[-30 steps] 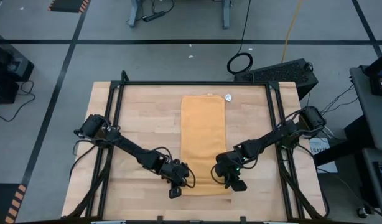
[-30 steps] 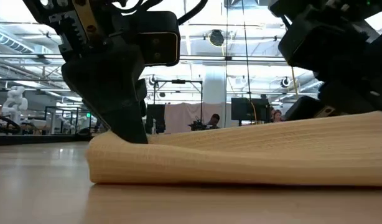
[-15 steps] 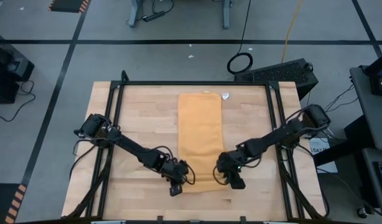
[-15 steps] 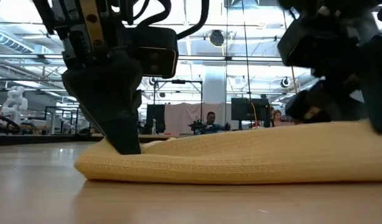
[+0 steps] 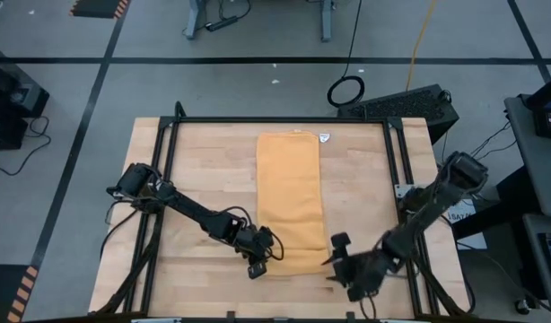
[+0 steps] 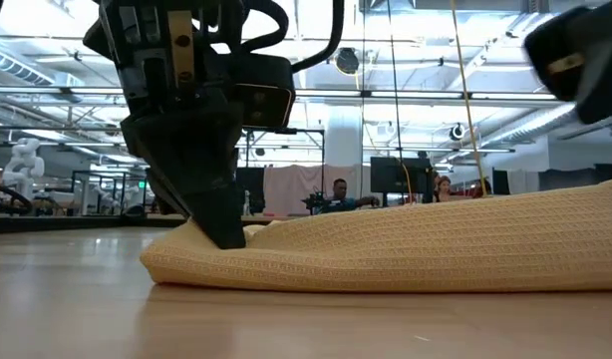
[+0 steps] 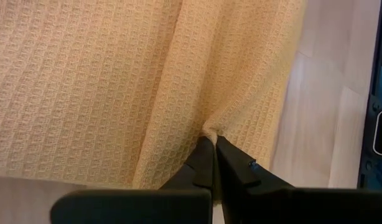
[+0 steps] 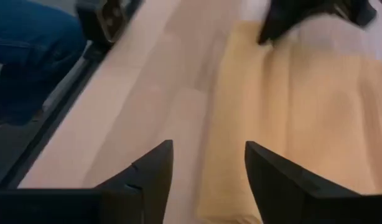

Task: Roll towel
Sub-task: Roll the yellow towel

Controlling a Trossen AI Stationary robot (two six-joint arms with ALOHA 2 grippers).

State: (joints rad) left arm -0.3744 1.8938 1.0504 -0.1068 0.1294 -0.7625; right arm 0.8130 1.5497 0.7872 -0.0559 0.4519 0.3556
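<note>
mustard towel point(image 5: 291, 199) lies lengthwise at centre frame on the wooden counter point(image 5: 204, 179). left claw point(image 5: 260, 264) pinches its lower-left corner. right claw point(image 5: 340, 260), spread wide and empty, hovers lower right, off the cloth. black frame rails point(image 5: 163, 161) flank both sides.

Light wooden table point(image 5: 204, 170) fills the centre of the high view, bordered by a black metal frame point(image 5: 275, 120). Mustard-yellow towel point(image 5: 291, 197) lies flat lengthwise at frame centre, running from upper centre toward lower centre. Small white tag point(image 5: 326, 137) rests at its upper right corner.
</note>
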